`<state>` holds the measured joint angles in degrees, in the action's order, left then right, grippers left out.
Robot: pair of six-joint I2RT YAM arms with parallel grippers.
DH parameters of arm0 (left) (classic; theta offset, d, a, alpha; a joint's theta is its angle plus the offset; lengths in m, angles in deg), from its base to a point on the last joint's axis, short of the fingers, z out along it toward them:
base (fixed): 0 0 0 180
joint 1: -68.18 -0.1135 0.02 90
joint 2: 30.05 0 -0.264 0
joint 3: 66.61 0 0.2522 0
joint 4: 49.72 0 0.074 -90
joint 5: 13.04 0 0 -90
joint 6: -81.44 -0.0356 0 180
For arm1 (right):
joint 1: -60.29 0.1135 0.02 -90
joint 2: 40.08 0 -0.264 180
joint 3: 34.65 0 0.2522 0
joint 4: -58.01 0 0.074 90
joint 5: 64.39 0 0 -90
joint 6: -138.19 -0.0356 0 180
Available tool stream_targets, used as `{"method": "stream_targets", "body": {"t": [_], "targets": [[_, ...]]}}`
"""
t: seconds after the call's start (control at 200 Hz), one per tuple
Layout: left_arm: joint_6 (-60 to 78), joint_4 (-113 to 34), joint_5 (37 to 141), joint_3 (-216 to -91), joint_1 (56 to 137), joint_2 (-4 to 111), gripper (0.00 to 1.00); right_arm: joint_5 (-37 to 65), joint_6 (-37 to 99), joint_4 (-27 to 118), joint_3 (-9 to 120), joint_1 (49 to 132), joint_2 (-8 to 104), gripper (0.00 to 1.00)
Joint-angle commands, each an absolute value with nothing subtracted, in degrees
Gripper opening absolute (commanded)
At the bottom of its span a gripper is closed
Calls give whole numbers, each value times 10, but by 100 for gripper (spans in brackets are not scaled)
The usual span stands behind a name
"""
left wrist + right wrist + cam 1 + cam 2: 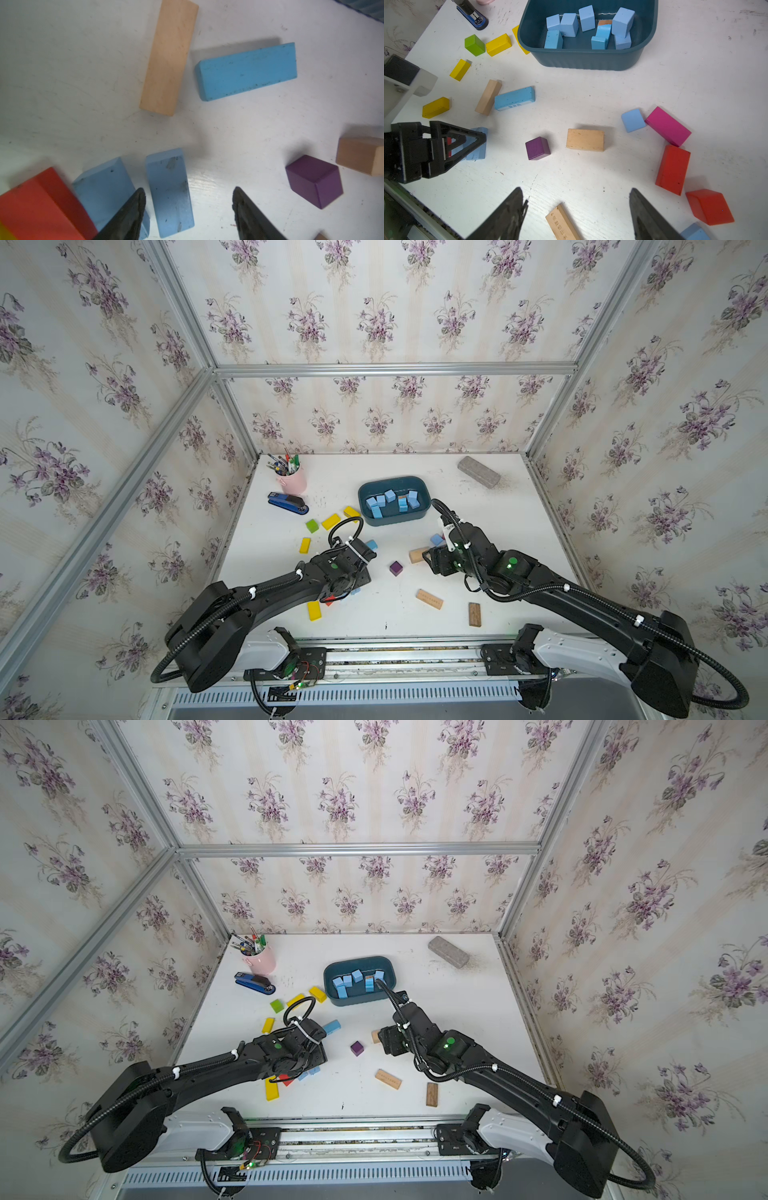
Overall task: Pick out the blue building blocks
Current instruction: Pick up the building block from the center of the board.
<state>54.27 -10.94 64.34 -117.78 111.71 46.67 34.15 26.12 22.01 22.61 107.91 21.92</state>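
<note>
**Left hand (188, 190) poised over a blue brick (169, 193)**

Its jaws, half-wide, straddle the brick on the surface (62, 72); next probably a square pinch. Right hand (575, 189) gapes empty. Farther off, blue blocks (569, 25) lie in the bin (587, 60).

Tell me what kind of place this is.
Probably a robot test booth dressed like a home desk: flowered wallpaper in a metal frame, two robot arms on a rail, a white table with toy blocks and a stapler.
</note>
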Motion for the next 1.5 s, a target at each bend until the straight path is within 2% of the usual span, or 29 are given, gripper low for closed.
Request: {"method": "stream_targets", "body": {"t": [0.0,0.29,0.355,0.5,0.724,0.904,1.214,1.354,1.494], "targets": [[556,-123,619,-1182,1117,483,63,353,255,218,222,1080,214,75],[554,-122,613,-1189,1117,532,56,358,256,223,215,1079,214,76],[554,-122,616,-1192,1117,543,47,360,256,225,212,1079,214,76],[554,-122,620,-1197,1116,564,39,366,256,223,211,1078,215,76],[547,-122,629,-1210,1117,588,19,370,255,228,195,1079,201,78],[548,-121,625,-1211,1117,564,8,374,255,225,189,1079,194,79],[529,-69,575,-1228,1117,439,3,390,252,226,170,1079,159,79],[493,-40,543,-1277,1117,390,3,399,251,224,165,1078,140,80],[436,-28,507,-1365,1117,401,3,404,245,229,160,1079,122,81]]}}
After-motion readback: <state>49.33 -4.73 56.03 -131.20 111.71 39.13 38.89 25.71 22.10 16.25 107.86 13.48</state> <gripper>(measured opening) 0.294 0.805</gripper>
